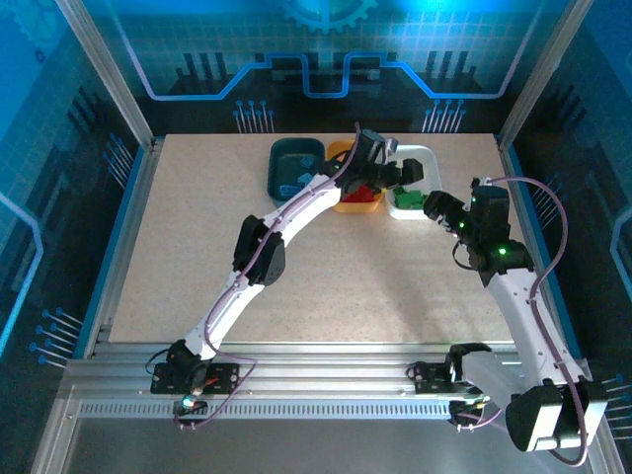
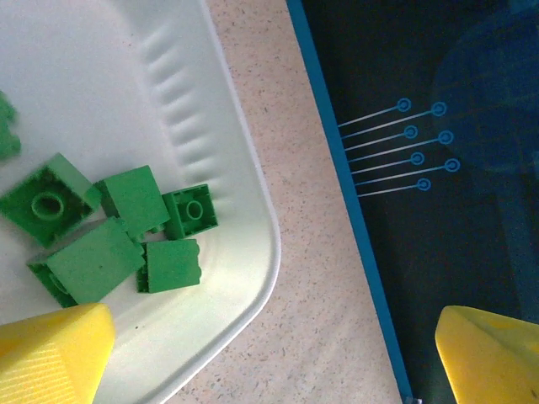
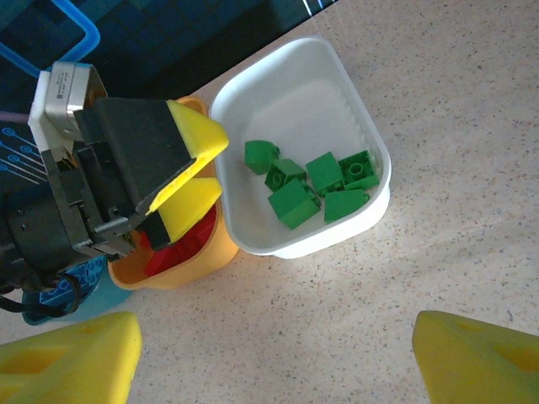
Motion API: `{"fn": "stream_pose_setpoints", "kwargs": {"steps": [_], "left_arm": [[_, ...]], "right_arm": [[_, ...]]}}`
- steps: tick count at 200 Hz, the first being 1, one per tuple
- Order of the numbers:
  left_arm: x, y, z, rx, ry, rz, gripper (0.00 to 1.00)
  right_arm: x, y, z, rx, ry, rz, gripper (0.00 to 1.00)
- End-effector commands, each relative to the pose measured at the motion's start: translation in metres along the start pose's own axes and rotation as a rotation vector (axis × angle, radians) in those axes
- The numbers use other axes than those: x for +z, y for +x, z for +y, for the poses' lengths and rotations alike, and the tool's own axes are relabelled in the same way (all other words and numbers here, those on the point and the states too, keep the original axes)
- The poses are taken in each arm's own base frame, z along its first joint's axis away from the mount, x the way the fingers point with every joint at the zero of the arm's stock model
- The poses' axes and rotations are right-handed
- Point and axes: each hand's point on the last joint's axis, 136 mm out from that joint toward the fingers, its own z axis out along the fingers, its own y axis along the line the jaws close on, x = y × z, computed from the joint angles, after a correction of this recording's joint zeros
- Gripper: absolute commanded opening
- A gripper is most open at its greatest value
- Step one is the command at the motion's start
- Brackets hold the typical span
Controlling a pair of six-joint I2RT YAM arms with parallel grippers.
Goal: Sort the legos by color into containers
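My left arm's stretched out to 12 o'clock, left claw [image 3: 221,165] wide and empty over the white tub, wrist half hiding the orange tub's red legos [image 3: 173,252]; green legos [image 3: 307,189] sit in the white tub [image 3: 295,84] at its 3 o'clock, right claw [image 1: 432,204] open nearby.

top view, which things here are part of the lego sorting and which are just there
part of the job:
green legos in the white tub
red legos in the yellow-orange tub
blue legos in the teal tub
left gripper and right gripper, both open

just there:
table
aluminium rail
blue patterned backdrop
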Motion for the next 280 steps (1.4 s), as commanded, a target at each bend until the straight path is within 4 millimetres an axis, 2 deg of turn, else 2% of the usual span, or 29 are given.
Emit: {"fn": "stream_pose_setpoints", "kwargs": {"steps": [1,18,35,37,57,58,61,75,100,121,132,137,141,159,183,197,210,234,257,280], "left_arm": [[-0.048,-0.025,-0.057,0.111,0.065,-0.056,0.99],[-0.080,-0.023,-0.069,0.167,0.031,-0.052,0.99],[-0.120,-0.012,-0.074,0.249,-0.030,-0.078,0.99],[-0.131,-0.013,-0.082,0.265,-0.026,-0.095,0.99],[-0.198,-0.001,-0.069,0.329,-0.165,-0.203,0.99],[-0.204,-0.002,-0.071,0.332,-0.171,-0.218,0.99],[-0.212,0.001,-0.062,0.329,-0.210,-0.231,0.99],[-0.265,0.014,-0.046,0.359,-0.322,-0.325,0.99],[-0.345,0.047,0.008,0.310,-0.565,-0.464,0.99],[-0.404,0.075,0.059,0.258,-0.805,-0.568,0.99],[-0.424,0.086,0.078,0.275,-0.873,-0.625,0.99],[-0.428,0.090,0.085,0.299,-0.881,-0.641,0.99],[-0.426,0.097,0.095,0.325,-0.890,-0.637,0.99],[-0.423,0.114,0.117,0.455,-0.876,-0.676,0.99],[-0.412,0.129,0.128,0.581,-0.828,-0.681,0.99],[-0.416,0.129,0.137,0.652,-0.894,-0.691,0.99],[-0.418,0.131,0.144,0.740,-0.960,-0.666,0.99],[-0.425,0.128,0.164,0.675,-0.981,-0.755,0.99],[-0.430,0.127,0.185,0.634,-0.984,-0.797,0.99],[-0.442,0.129,0.221,0.514,-0.953,-0.851,0.99]], "right_arm": [[0.004,0.006,-0.001,-0.016,-0.028,0.020,0.86],[0.004,0.009,0.009,-0.035,-0.088,0.031,0.87],[-0.004,0.008,0.031,-0.081,-0.197,0.014,0.91],[-0.005,0.007,0.035,-0.090,-0.210,0.010,0.92],[-0.023,0.006,0.071,-0.205,-0.311,-0.055,0.94],[-0.024,0.007,0.073,-0.213,-0.316,-0.057,0.97],[-0.028,0.009,0.080,-0.239,-0.333,-0.064,1.00],[-0.037,0.020,0.104,-0.327,-0.370,-0.103,1.00],[-0.041,0.033,0.127,-0.388,-0.410,-0.215,1.00],[-0.032,0.029,0.119,-0.421,-0.313,-0.231,1.00],[-0.027,0.028,0.116,-0.457,-0.275,-0.227,1.00],[-0.026,0.030,0.117,-0.487,-0.280,-0.226,1.00],[-0.025,0.031,0.118,-0.513,-0.289,-0.227,1.00],[-0.020,0.040,0.114,-0.602,-0.288,-0.224,1.00],[-0.008,0.048,0.089,-0.695,-0.219,-0.223,1.00],[-0.003,0.066,0.077,-0.843,-0.233,-0.176,1.00],[0.002,0.071,0.057,-0.886,-0.151,-0.127,1.00],[0.007,0.075,0.031,-0.879,-0.089,-0.184,1.00],[0.011,0.072,0.014,-0.824,-0.148,-0.348,1.00],[0.025,0.067,-0.010,-0.725,-0.150,-0.373,1.00]]}}
